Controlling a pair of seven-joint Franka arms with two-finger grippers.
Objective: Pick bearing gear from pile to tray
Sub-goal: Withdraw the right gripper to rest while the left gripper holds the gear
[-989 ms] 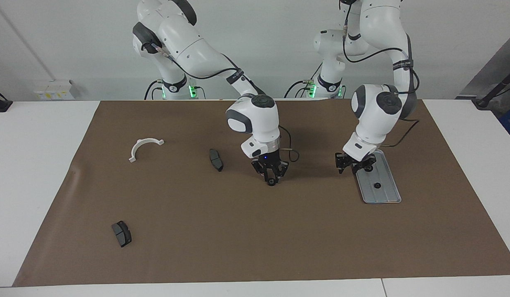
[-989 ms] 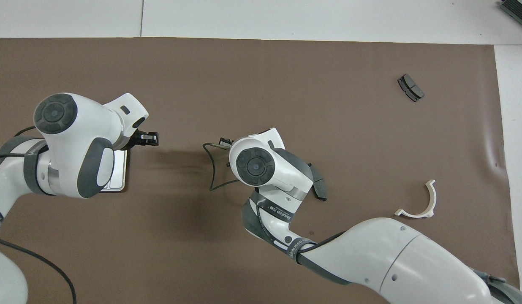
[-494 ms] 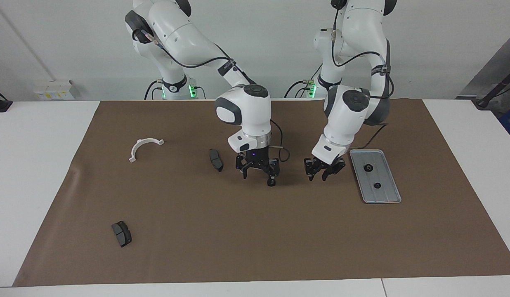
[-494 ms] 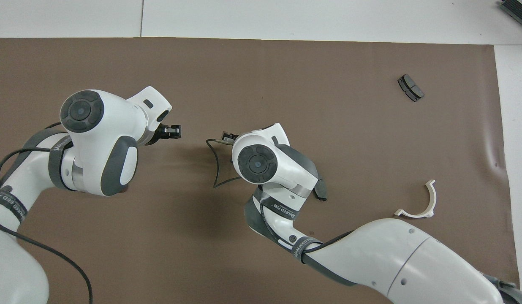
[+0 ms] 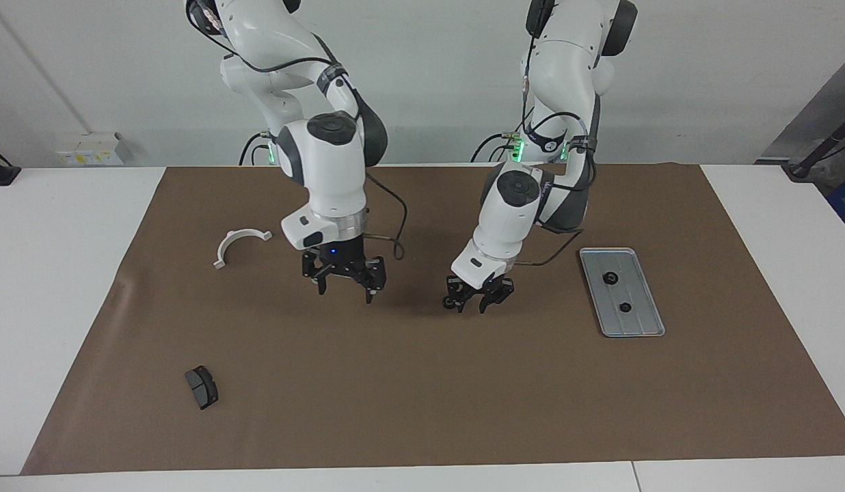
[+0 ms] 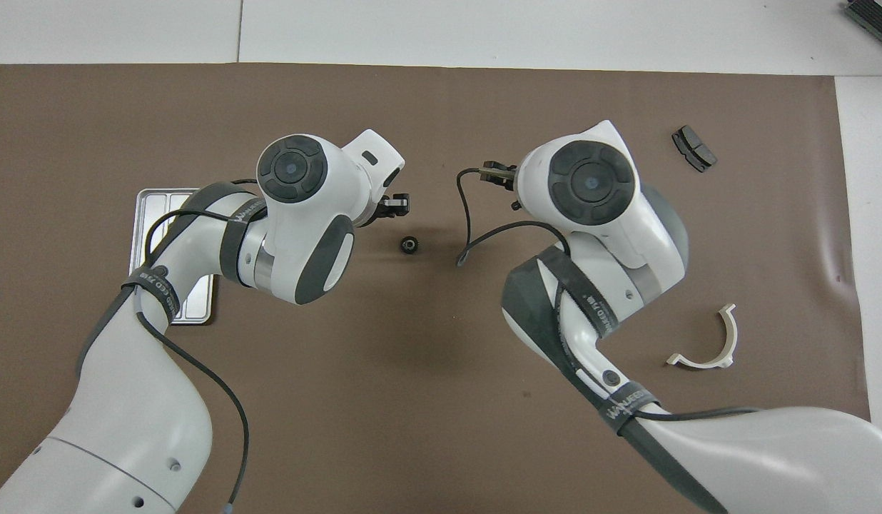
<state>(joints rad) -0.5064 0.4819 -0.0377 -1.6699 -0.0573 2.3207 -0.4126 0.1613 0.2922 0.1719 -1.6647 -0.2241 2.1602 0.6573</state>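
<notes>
**Right gripper** (image 5: 344,292): released. Its fingers stand wide apart with nothing between them. It hangs high over the brown mat (image 5: 395,396), toward the middle of the table, between the white curved bracket (image 5: 239,244) and the left gripper.

**Left gripper** (image 5: 472,307): low over the mat near its middle, between the right gripper and the tray (image 5: 604,328). Whether it is released or clenched cannot be told. No part is seen in its grasp.

**Loose gear** (image 5: 450,303): a small black round gear lying on the mat. In the facing view it sits at the left gripper's tip, on the side toward the right arm. Contact cannot be confirmed. In the overhead view it lies bare on the mat between the two wrists.

**Tray:** silver-grey and ribbed, flat on the mat toward the left arm's end of the table, apart from both grippers. Two gears lie inside it, one (image 5: 610,278) nearer the robots and the other (image 5: 625,307) farther from them, not touching each other.

**Other parts:** the bracket lies toward the right arm's end. A dark brake pad (image 5: 202,387) lies farther from the robots than the bracket, well apart from it.
</notes>
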